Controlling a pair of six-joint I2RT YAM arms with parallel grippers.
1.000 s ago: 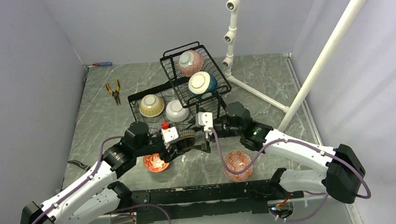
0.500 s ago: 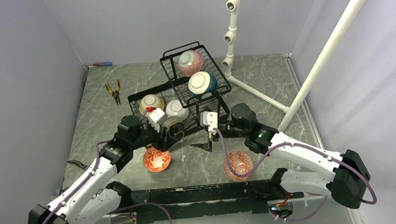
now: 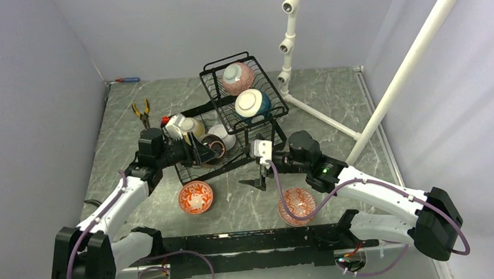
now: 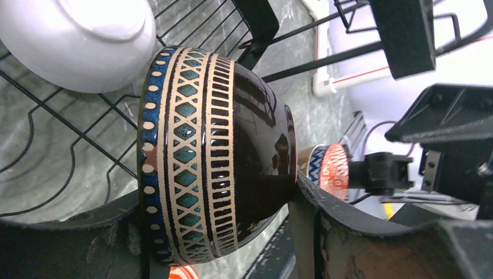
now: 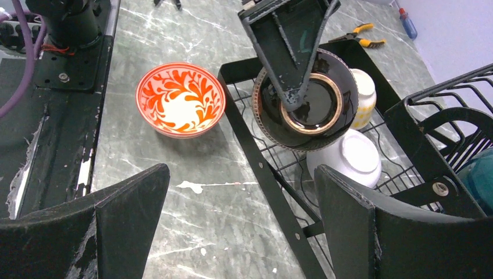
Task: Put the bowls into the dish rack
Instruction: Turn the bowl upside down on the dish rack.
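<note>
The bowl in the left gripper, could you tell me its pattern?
Dark brown bowl with a cream-and-teal lattice band; left wrist view.

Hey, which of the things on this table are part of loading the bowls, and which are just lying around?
Job: dish rack; dark patterned bowl in left gripper; white bowl; cream-yellow bowl; pink bowl; teal-and-white bowl; left red bowl; right red bowl.
Lying about: orange-handled pliers; white pipe stand.

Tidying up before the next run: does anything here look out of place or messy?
Orange-handled pliers lie on the table left of the dish rack, a tool among crockery. A white smear marks the tabletop beside the rack's near rail. The held dark patterned bowl has a chipped spot at its rim.
</note>
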